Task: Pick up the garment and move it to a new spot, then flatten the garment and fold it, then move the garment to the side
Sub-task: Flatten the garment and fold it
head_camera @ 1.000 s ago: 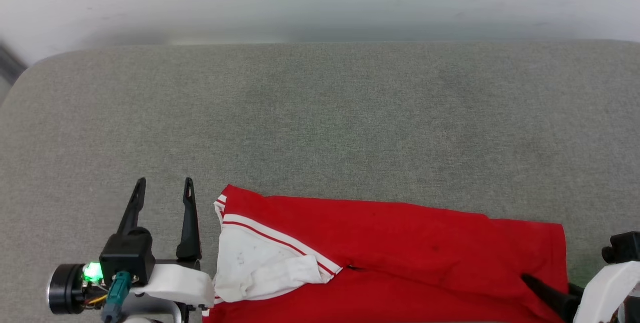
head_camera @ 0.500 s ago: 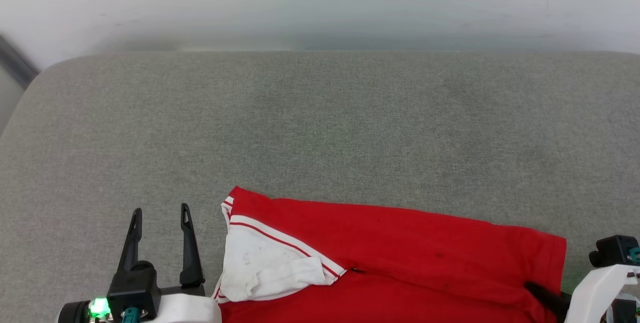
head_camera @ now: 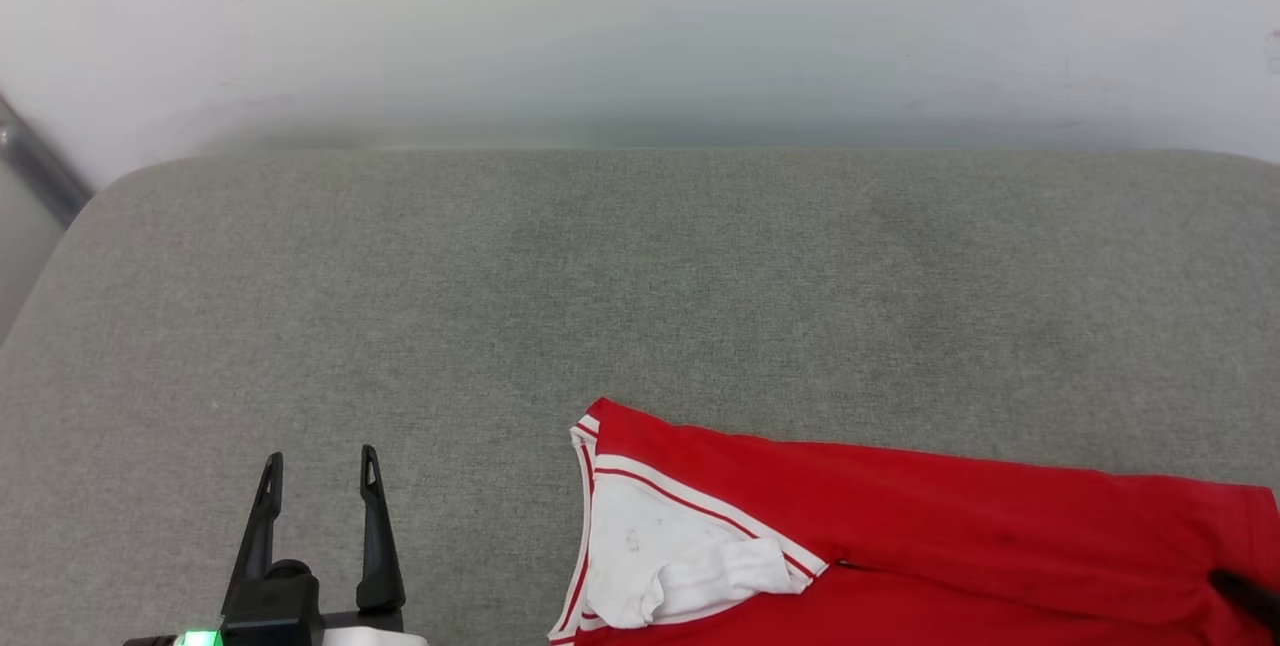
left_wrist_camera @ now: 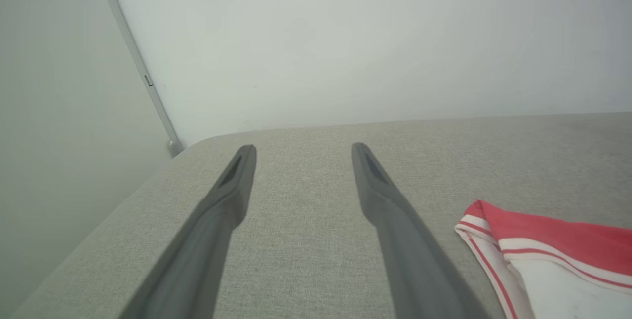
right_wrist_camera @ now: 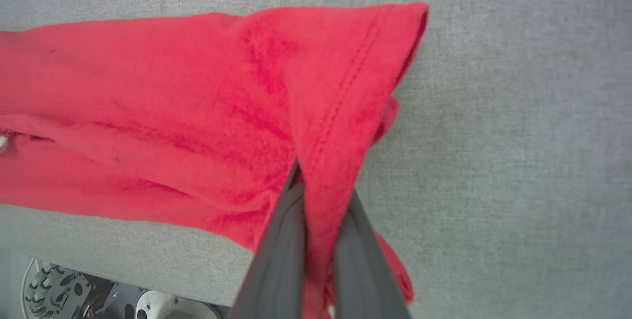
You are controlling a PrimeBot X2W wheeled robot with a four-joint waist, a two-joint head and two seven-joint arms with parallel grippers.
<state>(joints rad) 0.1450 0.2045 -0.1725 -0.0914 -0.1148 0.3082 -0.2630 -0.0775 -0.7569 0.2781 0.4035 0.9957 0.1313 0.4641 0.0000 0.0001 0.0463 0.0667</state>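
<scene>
Garment (head_camera: 950, 526) long axis left-right, white sleeve (head_camera: 660, 566) leftward.

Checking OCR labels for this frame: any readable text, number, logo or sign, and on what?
None readable.
The garment shows plain red cloth and a white sleeve with faint dark specks, no letters or numbers on the side facing up.
The grey cushion and wall carry no text.

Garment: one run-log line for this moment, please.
garment: lying on grey cushion | right jaws: shut on red hem | left jaws: open, empty, apart from white sleeve | phase: grasp
</scene>
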